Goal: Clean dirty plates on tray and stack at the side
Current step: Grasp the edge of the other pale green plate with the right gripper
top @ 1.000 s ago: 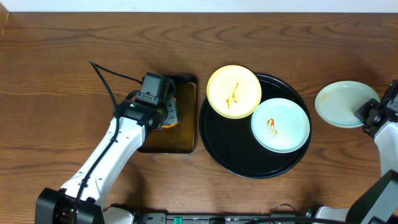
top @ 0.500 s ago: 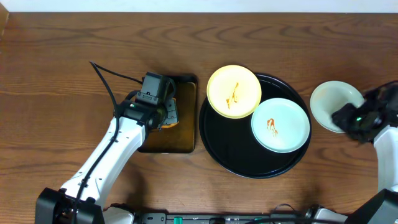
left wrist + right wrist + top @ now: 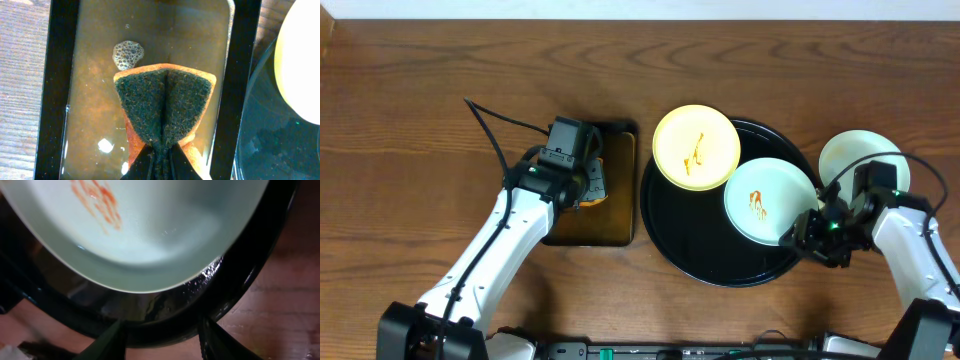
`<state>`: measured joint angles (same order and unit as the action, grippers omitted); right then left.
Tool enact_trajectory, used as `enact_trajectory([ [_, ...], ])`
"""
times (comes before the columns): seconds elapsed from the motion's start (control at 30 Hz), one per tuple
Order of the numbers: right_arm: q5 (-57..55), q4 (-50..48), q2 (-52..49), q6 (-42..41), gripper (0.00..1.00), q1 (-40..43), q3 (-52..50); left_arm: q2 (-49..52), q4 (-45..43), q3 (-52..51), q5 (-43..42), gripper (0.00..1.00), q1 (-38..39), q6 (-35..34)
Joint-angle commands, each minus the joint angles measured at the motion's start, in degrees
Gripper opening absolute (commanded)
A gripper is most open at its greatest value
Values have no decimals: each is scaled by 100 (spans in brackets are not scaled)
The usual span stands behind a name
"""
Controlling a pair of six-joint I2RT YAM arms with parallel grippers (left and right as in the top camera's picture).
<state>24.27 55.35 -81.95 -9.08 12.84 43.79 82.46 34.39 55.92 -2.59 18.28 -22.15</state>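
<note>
A pale yellow plate (image 3: 696, 146) with a sauce smear rests on the back-left rim of the black tray (image 3: 705, 245). A mint plate (image 3: 770, 200) with a smear lies in the tray's right half. Another mint plate (image 3: 855, 155) sits on the table to the right, with no smear showing. My right gripper (image 3: 798, 236) is open at the tray's right-front rim. In the right wrist view it (image 3: 162, 340) straddles the rim (image 3: 200, 312) just below the smeared plate (image 3: 150, 235). My left gripper (image 3: 161, 162) is shut on an orange-and-green sponge (image 3: 165, 102) over the pan.
A rectangular dark brown pan (image 3: 620, 215) with soapy water stands left of the tray, and a foam patch (image 3: 128, 54) floats in it. The yellow plate's edge (image 3: 305, 65) shows at the right of the left wrist view. A black cable (image 3: 495, 125) runs over the left arm.
My right arm has swung left, from beside the mint plate on the table to the tray's right-front rim by the smeared mint plate. The left arm and sponge have not moved.
</note>
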Motion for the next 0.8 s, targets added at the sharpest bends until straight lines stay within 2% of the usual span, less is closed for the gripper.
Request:
enact_trajectory([
  [0.0,63,-251,-2,-494,45,-61,-256,28,9,-42,90,8,-11,92],
  [0.27,260,-992,-2,-1158,43,-87,-643,28,11,-42,90,8,-11,92],
  [0.77,319,-977,-2,-1471,41,-94,-643,28,11,-42,90,8,-11,90],
])
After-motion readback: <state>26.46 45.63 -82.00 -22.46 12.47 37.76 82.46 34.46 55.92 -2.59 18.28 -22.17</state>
